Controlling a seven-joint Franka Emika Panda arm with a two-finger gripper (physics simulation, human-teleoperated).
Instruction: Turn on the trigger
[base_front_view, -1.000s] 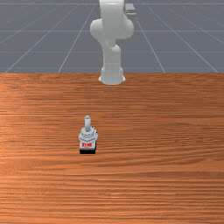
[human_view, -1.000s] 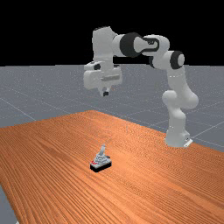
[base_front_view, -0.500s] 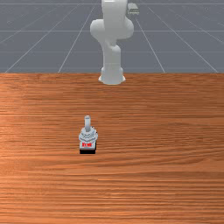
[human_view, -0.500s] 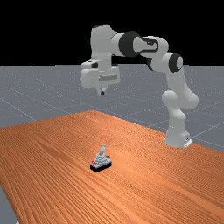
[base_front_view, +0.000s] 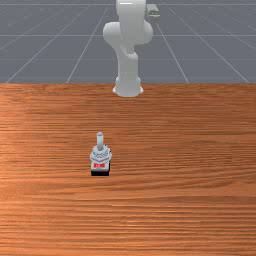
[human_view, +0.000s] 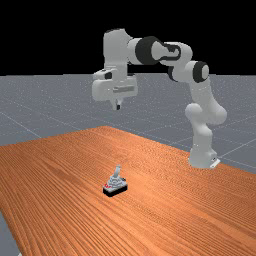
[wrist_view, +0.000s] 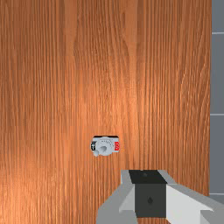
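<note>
A grey floor (human_view: 50, 112) marked with thin pale grid lines lies beneath a black backdrop, with a table (base_front_view: 190, 215) of orange-brown wood, its grain in long dark streaks. In the front view the trigger (base_front_view: 101, 154) stands just left of centre, slightly below the middle: a small grey joystick with a ribbed, stepped body, a black slab base (base_front_view: 100, 173), a rounded stick (base_front_view: 100, 140) and red marking (base_front_view: 99, 165) on the side facing the viewer. The smooth white and grey arm (human_view: 117, 47) rises from the right of the far view and reaches across to upper left, black bands at its joints. Its gripper (human_view: 118, 107) points down, high above the trigger and well apart from it. The two fingers are together, with nothing held. The far view shows the stick leaning slightly; the wrist view, from above, adds a black patch (wrist_view: 93, 146) at the end opposite the red.
</note>
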